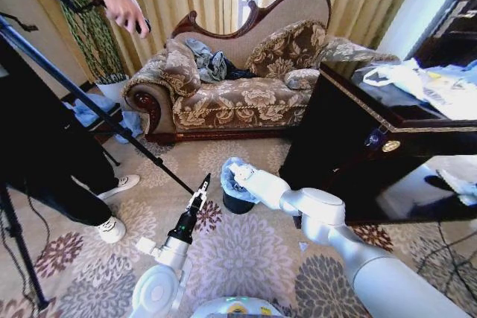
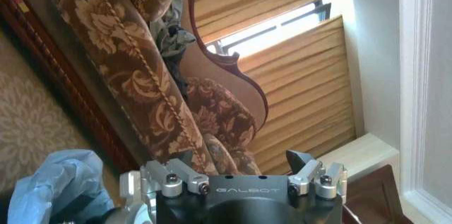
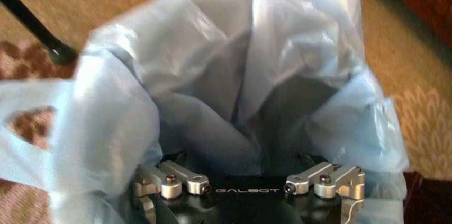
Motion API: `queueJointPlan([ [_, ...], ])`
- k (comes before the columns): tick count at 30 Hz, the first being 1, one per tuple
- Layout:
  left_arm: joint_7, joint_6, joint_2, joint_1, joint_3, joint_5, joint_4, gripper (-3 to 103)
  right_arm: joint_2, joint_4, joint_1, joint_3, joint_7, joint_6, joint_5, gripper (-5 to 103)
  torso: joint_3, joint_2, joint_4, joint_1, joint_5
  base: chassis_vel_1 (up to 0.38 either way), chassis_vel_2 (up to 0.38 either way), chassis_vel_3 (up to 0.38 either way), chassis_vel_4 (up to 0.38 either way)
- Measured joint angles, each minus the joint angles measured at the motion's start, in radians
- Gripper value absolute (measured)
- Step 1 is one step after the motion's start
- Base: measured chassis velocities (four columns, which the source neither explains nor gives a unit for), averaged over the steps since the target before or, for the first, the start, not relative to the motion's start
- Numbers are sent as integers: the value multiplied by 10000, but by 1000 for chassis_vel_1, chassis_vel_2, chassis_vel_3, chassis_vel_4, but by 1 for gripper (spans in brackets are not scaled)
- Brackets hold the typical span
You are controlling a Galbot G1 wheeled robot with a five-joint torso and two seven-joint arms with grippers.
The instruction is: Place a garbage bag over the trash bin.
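Item one: the small glossy black cylindrical trash bin (image 1: pixel 237 202) sits on the floral carpet (image 1: pixel 246 258) at twelve o'clock from my base, in front of the patterned sofa (image 1: pixel 238 94). Item two: the thin pale blue translucent garbage bag (image 1: pixel 232 180) drapes its rim. Right gripper (image 1: pixel 240 175) is sunk inside the bag (image 3: pixel 233 86); its jaws are open. Left gripper (image 1: pixel 203 184) hovers at nine o'clock of the bin, jaws spread wide, holding nothing.

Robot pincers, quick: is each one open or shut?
Left pincer: open, holding nothing, raised beside the trash bin.
Right pincer: down inside the garbage bag; open.
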Motion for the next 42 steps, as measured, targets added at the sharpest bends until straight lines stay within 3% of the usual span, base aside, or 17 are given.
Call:
queueJointPlan([
  [8,-217,26,663,-453,-128,-406,103,92,-291,1587,193,396,968,0,1043,100,-1,0,2,0,3,0,0,0,0],
  [13,-254,43,1103,-644,-110,-721,202,92,-455,1574,312,633,947,100,913,100,0,0,4,1,3,0,0,0,0],
  [18,-342,169,1052,-639,27,-694,153,92,-869,1492,344,571,719,255,399,100,0,0,3,1,2,0,0,0,0],
  [25,-615,364,982,-554,35,-432,-160,92,-2001,2511,302,1392,820,23,175,100,0,0,4,0,5,0,0,0,0],
  [28,-735,442,1090,-533,-46,-389,-294,93,-2621,3262,296,1629,824,9,548,100,0,0,3,0,2,0,0,0,0],
  [31,-854,479,1384,-502,-282,-350,-376,93,-3743,5011,-23,2254,1146,29,1240,100,0,0,2,1,5,0,0,0,0],
  [32,-854,479,1384,-502,-282,-350,-376,93,-3743,5011,-23,2254,1146,29,1240,100,0,0,2,1,5,0,0,0,0],
  [35,-1060,499,1710,-615,-716,-288,-244,93,-5012,7304,-405,2695,1915,1059,2211,100,0,0,6,1,1,0,0,0,0],
  [36,-1060,499,1710,-615,-716,-288,-244,93,-5012,7304,-405,2695,1915,1059,2211,100,0,0,6,1,1,0,0,0,0],
  [37,-1256,605,1855,-697,-996,-178,-151,93,-5750,8528,-616,2846,2128,1883,2561,100,0,0,5,0,5,0,0,0,0],
  [39,-1504,775,1957,-556,-1553,300,-39,93,-6808,10152,-923,3108,2556,2753,2742,100,-1,0,-10,0,0,0,0,0,0],
  [40,-1504,775,1957,-556,-1553,300,-39,93,-6808,10152,-923,3108,2556,2753,2742,100,-1,0,-10,0,0,0,0,0,0],
  [42,-1555,874,1797,-13,-2393,1189,-72,94,-7588,11415,-1221,3477,2567,3411,2705,100,-1,1,0,-1,10,0,0,0,0],
])
